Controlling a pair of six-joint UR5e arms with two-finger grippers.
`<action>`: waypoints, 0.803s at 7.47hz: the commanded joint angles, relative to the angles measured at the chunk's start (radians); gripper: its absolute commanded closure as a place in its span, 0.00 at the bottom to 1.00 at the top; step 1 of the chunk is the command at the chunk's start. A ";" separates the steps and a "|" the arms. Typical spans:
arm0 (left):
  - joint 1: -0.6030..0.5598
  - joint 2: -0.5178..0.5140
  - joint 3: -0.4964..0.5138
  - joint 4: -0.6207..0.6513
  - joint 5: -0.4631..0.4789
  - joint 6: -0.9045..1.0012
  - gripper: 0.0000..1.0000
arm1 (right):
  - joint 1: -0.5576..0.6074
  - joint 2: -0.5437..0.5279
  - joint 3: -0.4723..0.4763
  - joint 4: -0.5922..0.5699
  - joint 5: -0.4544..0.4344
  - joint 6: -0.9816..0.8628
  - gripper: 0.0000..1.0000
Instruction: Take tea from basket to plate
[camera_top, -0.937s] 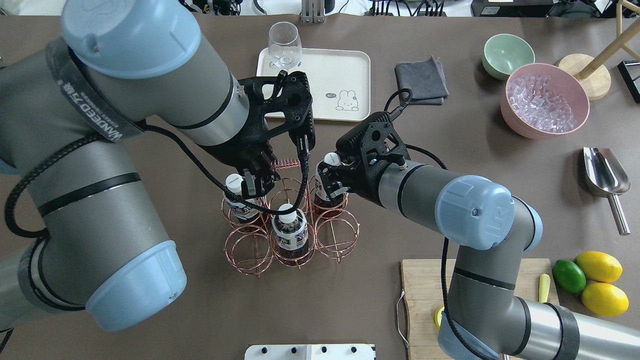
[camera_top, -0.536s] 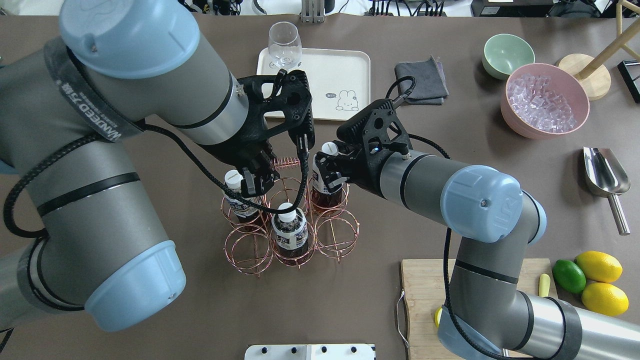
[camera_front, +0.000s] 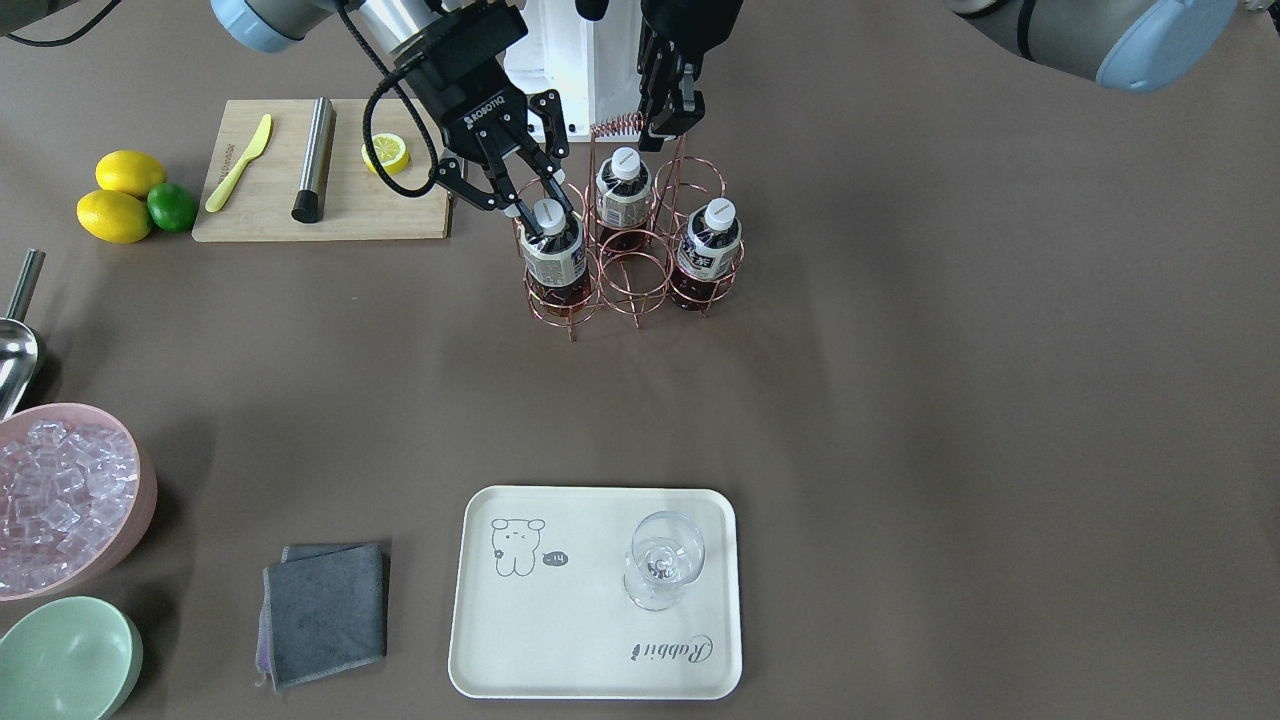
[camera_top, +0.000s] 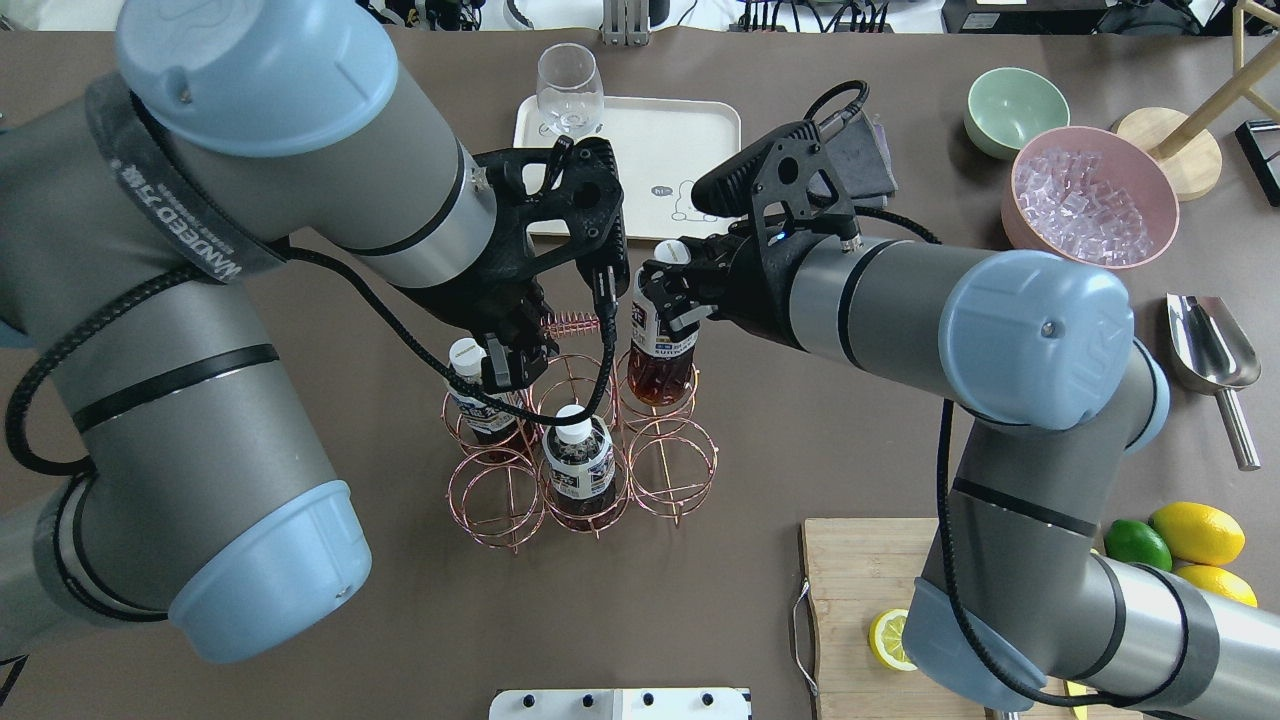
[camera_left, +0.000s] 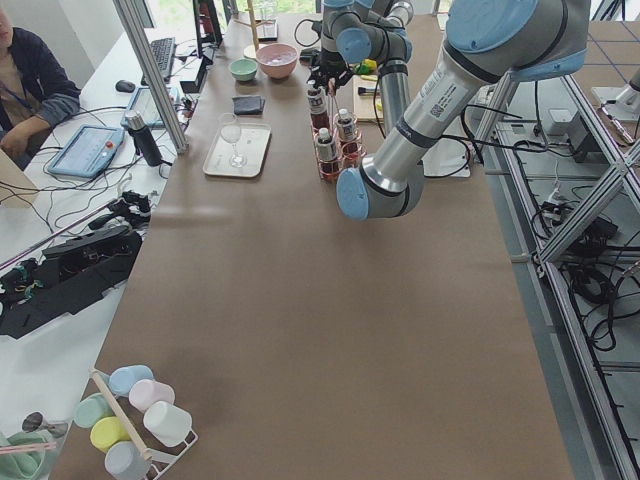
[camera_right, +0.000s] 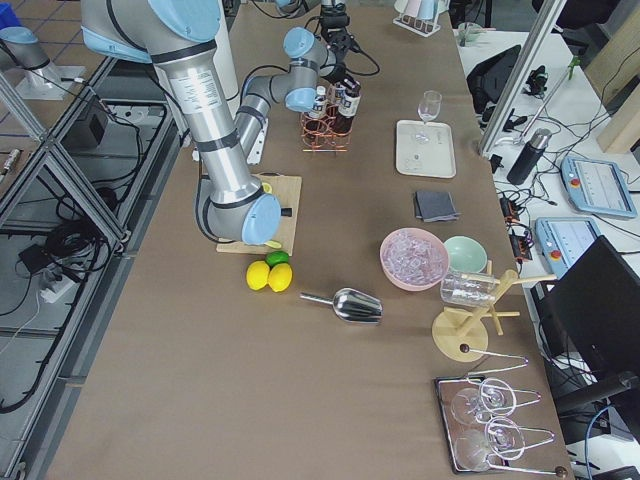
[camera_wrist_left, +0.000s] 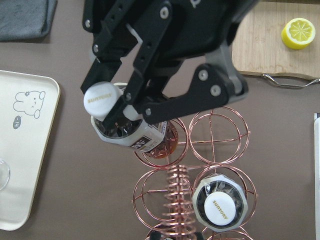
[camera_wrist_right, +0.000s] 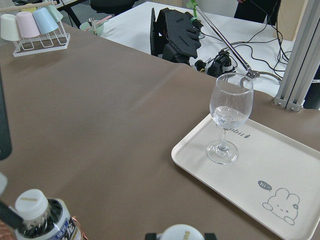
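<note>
My right gripper (camera_top: 668, 292) is shut on the neck of a tea bottle (camera_top: 660, 340) with a white cap. It holds the bottle tilted and partly raised, with its base still in a far cell of the copper wire basket (camera_top: 572, 325). The same grip shows in the front view (camera_front: 532, 205) and the left wrist view (camera_wrist_left: 145, 137). Two more tea bottles (camera_top: 578, 460) (camera_top: 470, 400) stand in other cells. My left gripper (camera_top: 503, 365) is shut at the end of the basket's coiled handle (camera_front: 615, 125). The cream plate (camera_top: 650, 140) lies beyond the basket.
A wine glass (camera_top: 570, 90) stands on the plate's far left corner. A grey cloth (camera_front: 325, 610), a mint bowl (camera_top: 1015, 110) and a pink bowl of ice (camera_top: 1090, 200) lie to the plate's right. A scoop (camera_top: 1210, 350) and a cutting board (camera_top: 850, 580) are on the right.
My right gripper has lifted its tea bottle upward and toward the plate, and the arm has risen. The left gripper has stayed at the handle.
</note>
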 joint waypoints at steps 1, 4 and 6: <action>0.001 0.000 -0.002 0.000 0.000 0.000 1.00 | 0.140 0.114 0.063 -0.203 0.158 0.003 1.00; -0.001 0.002 -0.002 0.000 0.000 0.000 1.00 | 0.326 0.139 -0.006 -0.202 0.290 -0.048 1.00; -0.002 0.002 0.000 0.000 0.000 0.000 1.00 | 0.429 0.144 -0.221 -0.020 0.303 -0.115 1.00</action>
